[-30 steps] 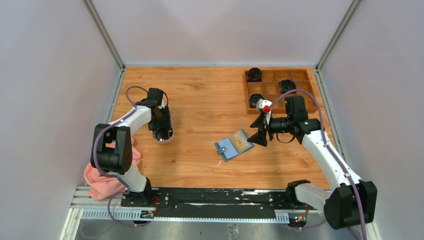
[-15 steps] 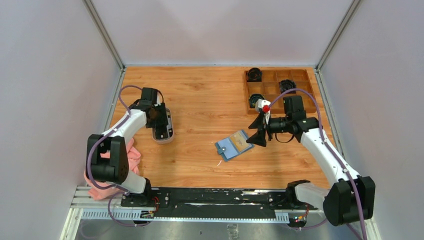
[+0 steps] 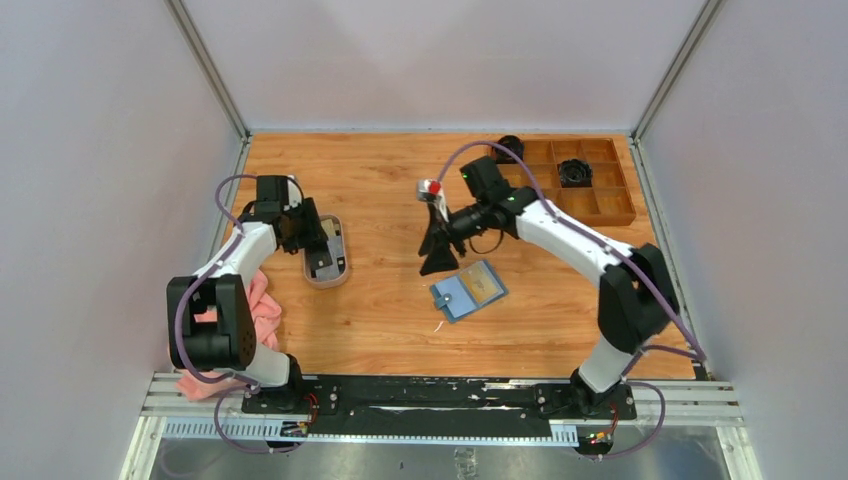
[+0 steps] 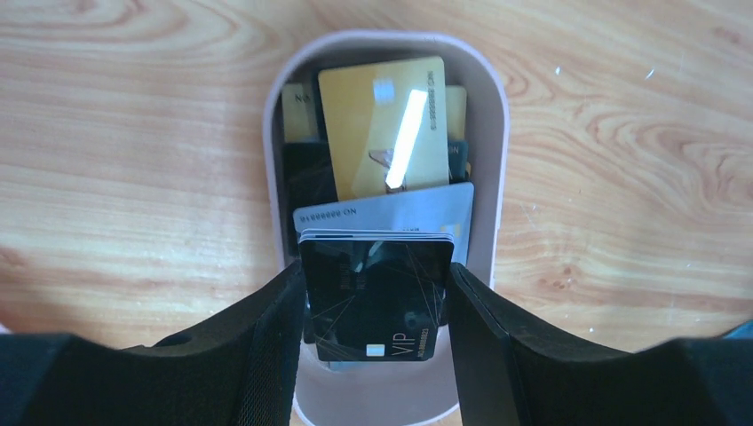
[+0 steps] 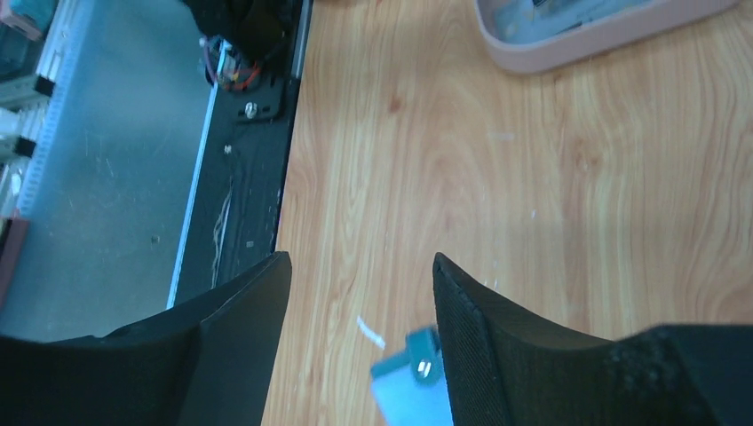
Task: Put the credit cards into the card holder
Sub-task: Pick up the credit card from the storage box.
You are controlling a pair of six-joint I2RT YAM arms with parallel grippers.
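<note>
The right gripper (image 3: 437,258) had swung away from the wooden tray (image 3: 600,205) at the far right of the surface (image 3: 400,200) and now hung near the middle, just beyond the card holder (image 3: 468,290). The left arm had also drawn back a little over the dish (image 3: 325,285). The card holder lay flat and unfolded on the surface, apart from both grippers; only its teal corner showed in the right wrist view. The right gripper's fingers stood apart, with bare wood between them. The left gripper (image 4: 376,271) was clamped on a black card (image 4: 377,302), one finger against each of its side edges, above the near end of the oval dish. The other credit cards (image 4: 382,133), gold and silver among them, lay stacked in the dish. A pink cloth (image 3: 265,305) was bunched beside the left arm.
</note>
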